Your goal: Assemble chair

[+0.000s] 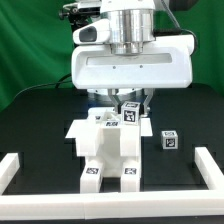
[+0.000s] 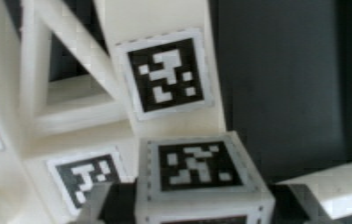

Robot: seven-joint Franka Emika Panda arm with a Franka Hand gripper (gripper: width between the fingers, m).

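The partly joined chair (image 1: 108,150) stands in the middle of the black table, a blocky white piece with tags on its front feet and its top. My gripper (image 1: 129,106) hangs straight over its upper back part. In the wrist view my gripper (image 2: 199,203) is shut on a white tagged block (image 2: 198,165), with a dark finger (image 2: 120,200) against each side. The block sits against the chair's white frame, beside a tagged upright panel (image 2: 166,75). A loose small tagged cube (image 1: 170,141) lies on the table at the exterior view's right.
Long white border rails run along the exterior view's left (image 1: 12,172), right (image 1: 208,165) and front (image 1: 100,216). The large white robot body (image 1: 130,60) fills the upper middle and hides the back of the table. A green backdrop stands behind.
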